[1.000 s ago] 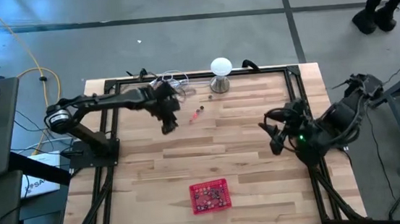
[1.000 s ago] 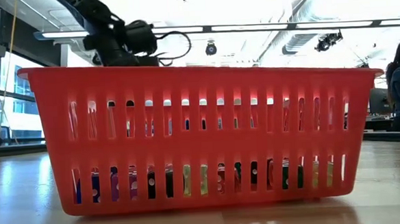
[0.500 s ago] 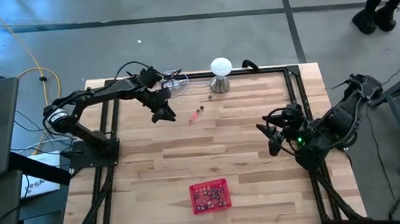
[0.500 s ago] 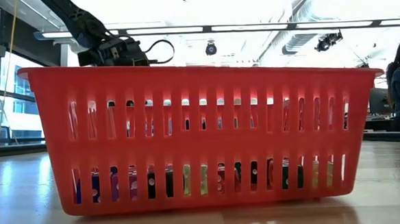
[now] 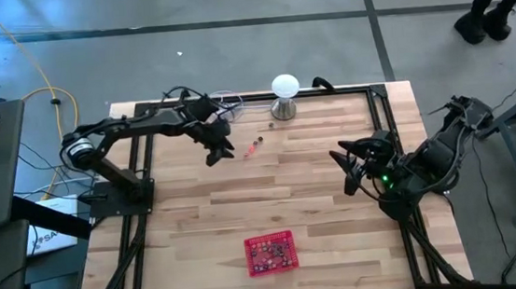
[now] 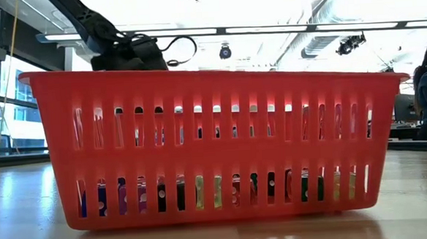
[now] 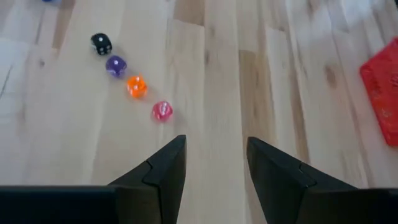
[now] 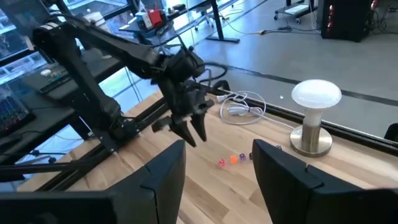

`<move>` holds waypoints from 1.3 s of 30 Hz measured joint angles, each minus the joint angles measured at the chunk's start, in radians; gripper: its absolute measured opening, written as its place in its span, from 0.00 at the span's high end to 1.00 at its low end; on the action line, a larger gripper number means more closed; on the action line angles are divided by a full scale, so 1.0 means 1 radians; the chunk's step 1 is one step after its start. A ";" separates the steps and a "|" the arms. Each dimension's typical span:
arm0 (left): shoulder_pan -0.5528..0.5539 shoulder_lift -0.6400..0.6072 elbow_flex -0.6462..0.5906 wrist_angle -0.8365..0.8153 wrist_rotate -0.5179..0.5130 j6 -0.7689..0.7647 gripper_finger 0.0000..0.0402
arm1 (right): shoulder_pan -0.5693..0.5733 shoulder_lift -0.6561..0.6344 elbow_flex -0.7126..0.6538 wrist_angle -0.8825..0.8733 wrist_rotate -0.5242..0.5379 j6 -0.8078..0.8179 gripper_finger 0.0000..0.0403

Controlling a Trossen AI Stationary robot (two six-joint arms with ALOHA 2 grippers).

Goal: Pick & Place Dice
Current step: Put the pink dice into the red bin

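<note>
Four loose dice lie in a short row on the wood: black [image 7: 101, 43], purple [image 7: 115, 65], orange [image 7: 137, 86] and pink [image 7: 162, 111]. In the high view they show as small specks [image 5: 256, 146] near the far edge. My left gripper [image 7: 214, 155] [image 5: 219, 152] hovers open just left of the row, the pink die nearest its fingertips, touching nothing. More dice lie inside the red mesh basket [image 5: 270, 253] [image 6: 215, 141] near the table's near edge. My right gripper [image 5: 349, 169] [image 8: 217, 162] waits open over the right side.
A white ball-topped metal stand [image 5: 285, 95] [image 8: 315, 118] stands at the far edge, right of the loose dice, with a white cable [image 8: 239, 106] beside it. A black frame [image 5: 146, 154] runs along the table's edges. Bare wood lies between the dice and the basket.
My left gripper drew back a little toward the far left corner with its arm bent higher, then came back right toward the loose dice, staying open. The dice and the basket have not moved.
</note>
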 joint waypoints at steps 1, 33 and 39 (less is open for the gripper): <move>-0.011 0.013 0.000 0.025 -0.009 -0.016 0.59 | 0.000 0.000 0.000 0.000 0.000 0.000 0.56; -0.140 0.310 0.003 0.341 -0.234 0.023 0.59 | -0.112 0.000 0.000 0.000 -0.080 -0.176 0.56; -0.148 0.312 0.002 0.330 -0.276 0.082 0.59 | -0.112 0.000 0.000 0.000 -0.081 -0.174 0.56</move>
